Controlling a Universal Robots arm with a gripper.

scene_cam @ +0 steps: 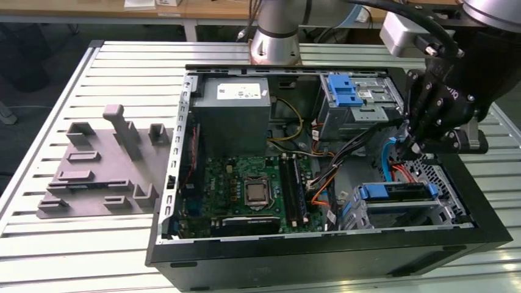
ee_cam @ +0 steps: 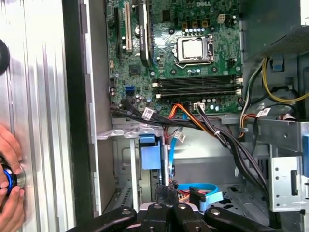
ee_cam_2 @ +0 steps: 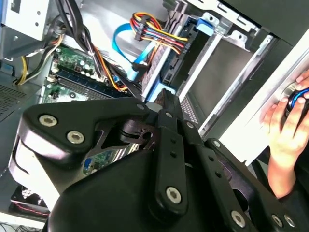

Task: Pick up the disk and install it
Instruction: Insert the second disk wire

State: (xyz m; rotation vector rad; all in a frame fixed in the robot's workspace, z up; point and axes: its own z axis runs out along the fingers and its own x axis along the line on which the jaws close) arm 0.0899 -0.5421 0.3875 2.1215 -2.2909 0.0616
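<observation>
Gripper [scene_cam: 407, 149] at about the top of the open computer case [scene_cam: 175, 183], over the drive-cage corner on the exterior view's right. Fingers together in both wrist views, tips meeting [ee_cam_2: 166, 96], nothing seen clamped between them.

Disk [scene_cam: 395, 192] lying in the drive cage [scene_cam: 443, 183] near the case's front wall, blue carrier end facing the motherboard [scene_cam: 252, 189]. Same blue end in the first wrist view [ee_cam: 149, 153], just beyond the gripper tip [ee_cam: 164, 191]; contact between tip and disk impossible to tell. Judged as seating stage: disk in its bay, maybe not fully home.

Blue flat cable [ee_cam: 200, 191] and orange-red wire bundle [ee_cam_2: 159, 31] crowding the spot beside the tip.

For a good job here:
- push on the blue carrier, not on the metal face or label
- press straight along the cage rails, no sideways tilt, or likely jam
- go slow and keep the closed tips off the blue flat cable and wire bundle; snag risk high

Person's hand [ee_cam_2: 285, 130] on a blue-ringed knob on the worktop [scene_cam: 122, 67], outside the case wall.
</observation>
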